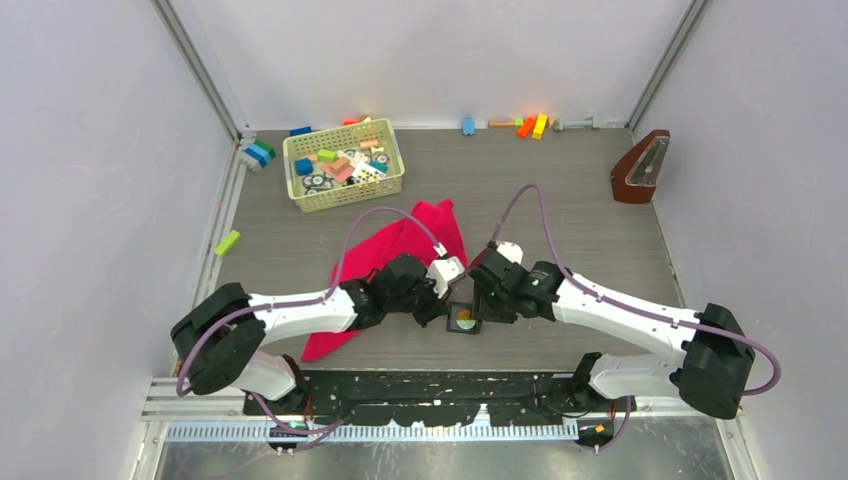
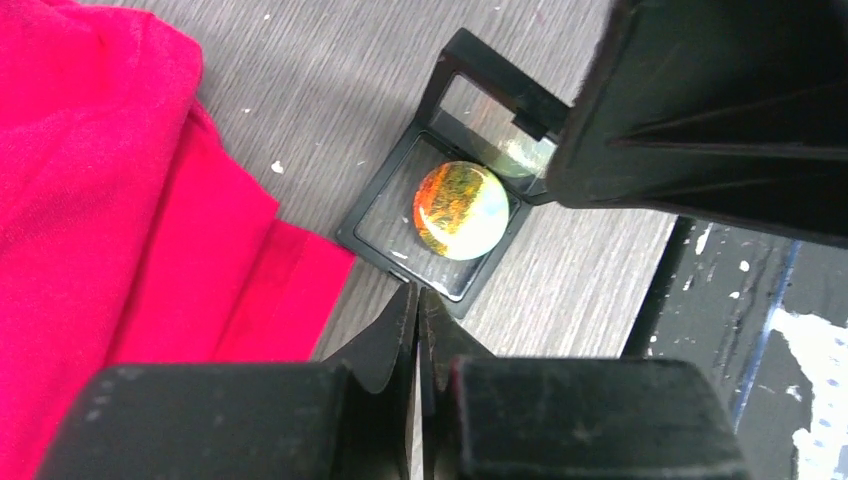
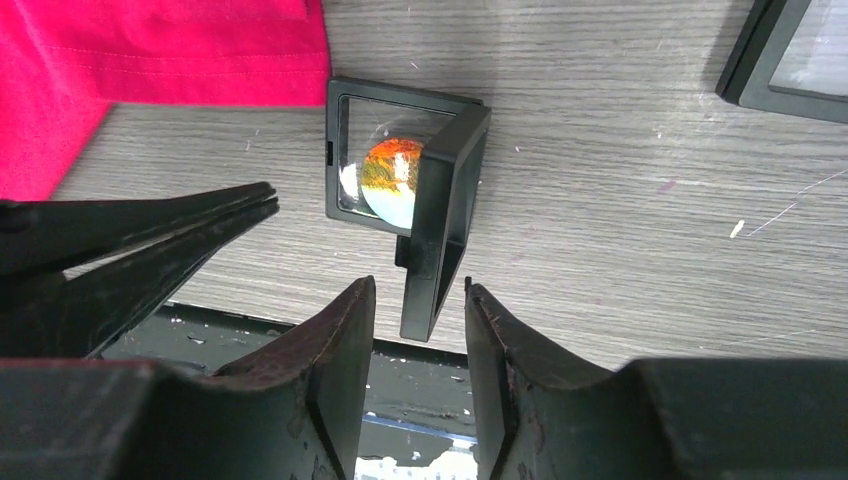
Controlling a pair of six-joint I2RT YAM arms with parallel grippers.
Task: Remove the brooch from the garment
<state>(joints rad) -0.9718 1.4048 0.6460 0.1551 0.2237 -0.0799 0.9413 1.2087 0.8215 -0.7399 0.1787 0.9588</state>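
Note:
The brooch (image 2: 460, 210), a small round badge with orange, green and pale tints, lies inside an open black square case (image 2: 372, 238) on the table, off the garment. It also shows in the right wrist view (image 3: 390, 180) and the top view (image 1: 464, 321). The crimson-pink garment (image 1: 400, 245) lies just left of the case (image 2: 100, 200). My left gripper (image 2: 417, 295) is shut and empty, its tips at the case's near edge. My right gripper (image 3: 420, 295) is open, with the case's upright lid (image 3: 445, 210) between its tips, a gap on each side.
A second black tray (image 3: 790, 50) lies to the far right in the right wrist view. A yellow basket (image 1: 350, 195) of toy blocks stands at the back left. Loose blocks (image 1: 530, 125) line the back wall. A brown wedge-shaped object (image 1: 640, 168) stands at the right.

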